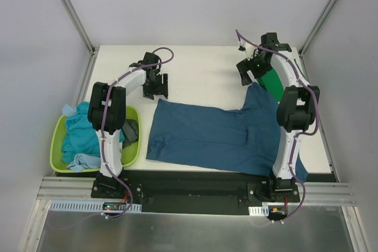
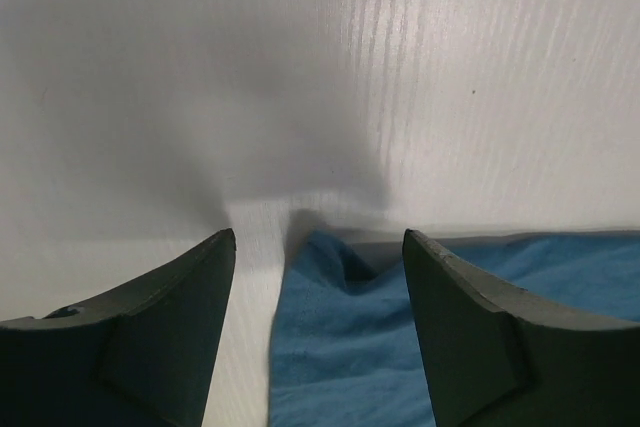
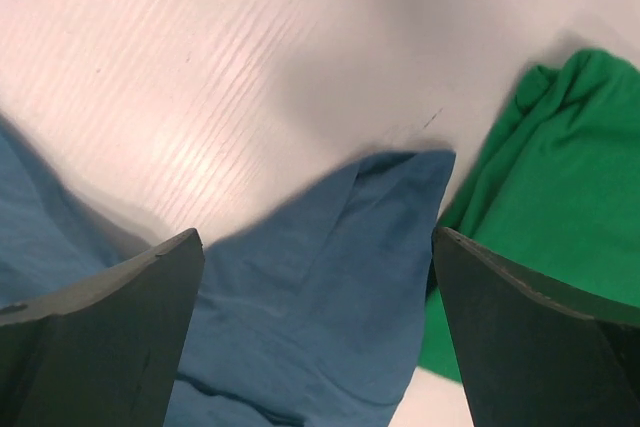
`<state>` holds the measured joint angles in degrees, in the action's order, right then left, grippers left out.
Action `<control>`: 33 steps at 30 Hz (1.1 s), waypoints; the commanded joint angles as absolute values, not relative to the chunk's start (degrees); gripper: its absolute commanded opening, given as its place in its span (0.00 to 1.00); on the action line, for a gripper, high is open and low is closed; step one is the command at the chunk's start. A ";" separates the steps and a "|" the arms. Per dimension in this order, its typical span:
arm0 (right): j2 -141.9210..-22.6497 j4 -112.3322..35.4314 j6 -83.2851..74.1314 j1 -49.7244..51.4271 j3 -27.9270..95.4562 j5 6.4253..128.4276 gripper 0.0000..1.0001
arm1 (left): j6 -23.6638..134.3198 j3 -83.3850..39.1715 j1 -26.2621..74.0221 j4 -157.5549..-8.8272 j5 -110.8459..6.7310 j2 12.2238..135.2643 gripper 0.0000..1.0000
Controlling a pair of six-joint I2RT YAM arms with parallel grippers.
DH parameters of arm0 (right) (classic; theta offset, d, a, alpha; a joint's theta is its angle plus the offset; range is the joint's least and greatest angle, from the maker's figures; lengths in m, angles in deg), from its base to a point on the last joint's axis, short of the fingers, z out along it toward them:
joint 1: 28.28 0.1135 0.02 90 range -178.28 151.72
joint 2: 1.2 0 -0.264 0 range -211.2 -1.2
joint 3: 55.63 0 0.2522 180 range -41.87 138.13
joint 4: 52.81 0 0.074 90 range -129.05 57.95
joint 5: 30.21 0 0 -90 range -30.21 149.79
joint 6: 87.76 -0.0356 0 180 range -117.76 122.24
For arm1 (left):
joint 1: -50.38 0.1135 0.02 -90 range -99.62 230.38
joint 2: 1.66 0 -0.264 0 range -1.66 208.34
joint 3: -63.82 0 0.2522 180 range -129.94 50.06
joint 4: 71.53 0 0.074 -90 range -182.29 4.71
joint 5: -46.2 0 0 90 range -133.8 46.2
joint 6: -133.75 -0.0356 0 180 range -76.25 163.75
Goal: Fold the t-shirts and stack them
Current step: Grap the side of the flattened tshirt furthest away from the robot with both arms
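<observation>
A dark teal-blue t-shirt [image 1: 218,137] lies spread flat across the middle of the table. My left gripper [image 1: 155,91] hovers over its far left corner. In the left wrist view that corner [image 2: 340,317] lies on the table between the fingers of the open left gripper [image 2: 315,237], which do not touch it. My right gripper [image 1: 247,77] hangs over the shirt's far right corner [image 3: 350,277], and the right gripper [image 3: 317,235] stands wide open above it. A bright green t-shirt [image 1: 273,84] [image 3: 540,237] lies folded beside that corner, partly behind the right arm.
A lime-green basket [image 1: 54,149] at the table's left edge holds light turquoise t-shirts [image 1: 80,134] and a dark grey one [image 1: 131,129]. White table surface runs behind the blue shirt. Grey walls and metal frame rails enclose the table.
</observation>
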<state>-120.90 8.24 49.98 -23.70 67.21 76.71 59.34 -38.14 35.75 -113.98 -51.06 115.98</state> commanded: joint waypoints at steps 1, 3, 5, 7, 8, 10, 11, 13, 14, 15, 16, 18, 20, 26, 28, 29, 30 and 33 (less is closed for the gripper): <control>-128.28 18.34 54.35 -23.27 78.26 76.23 0.99 | 58.34 -40.99 35.44 -115.97 -52.15 118.92 0.62; -130.83 18.35 54.53 -23.35 80.12 75.08 0.97 | 58.51 -41.43 35.44 -116.23 -51.88 120.06 0.56; -132.51 17.56 54.80 -23.35 80.82 73.59 0.96 | 58.60 -41.61 35.44 -116.32 -51.71 120.77 0.55; -134.18 17.12 54.80 -23.35 81.35 72.53 0.95 | 58.78 -41.96 35.44 -116.58 -51.71 121.82 0.47; -134.79 17.03 54.80 -23.35 81.79 72.09 0.94 | 58.86 -41.79 35.44 -116.67 -51.79 121.91 0.42; -136.02 16.77 54.80 -23.35 81.97 71.22 0.93 | 58.87 -41.43 35.44 -116.93 -51.88 122.17 0.24; -136.46 16.42 54.88 -23.35 81.88 70.52 0.92 | 58.87 -41.26 35.44 -117.02 -51.88 122.09 0.08; -137.08 15.45 54.62 -23.44 81.79 69.11 0.90 | 58.86 -40.65 35.53 -117.02 -51.27 121.65 0.00; -137.26 14.75 54.19 -23.44 81.88 68.49 0.88 | 58.87 -40.29 35.44 -117.02 -51.01 121.39 0.00; -137.43 14.13 53.92 -23.44 81.79 68.31 0.87 | 58.78 -40.12 35.44 -117.02 -50.57 121.12 0.00; -137.44 13.52 53.66 -23.53 81.62 68.14 0.87 | 58.86 -39.94 35.53 -117.02 -50.30 120.95 0.00; -137.44 12.11 52.78 -23.53 81.27 67.09 0.87 | 58.95 -39.15 35.44 -116.94 -49.69 119.98 0.00; -137.70 11.67 52.16 -23.79 81.26 66.11 0.85 | 59.13 -38.53 35.44 -116.94 -48.90 118.93 0.00; -137.08 11.84 51.19 -24.85 79.69 67.08 0.79 | 59.48 -37.65 35.44 -116.32 -48.80 117.08 0.00; -137.08 11.93 51.37 -24.85 79.07 67.08 0.75 | 59.48 -37.57 35.44 -115.97 -49.07 116.64 0.00; -137.17 12.10 51.28 -24.85 78.98 67.08 0.71 | 59.57 -37.56 35.44 -115.79 -49.07 116.46 0.00; -137.26 12.28 51.28 -24.93 78.89 67.17 0.69 | 59.66 -37.56 35.44 -115.71 -49.16 116.29 0.00; -137.35 12.89 51.37 -24.85 78.89 68.48 0.61 | 59.66 -37.39 35.44 -115.53 -49.42 115.76 0.00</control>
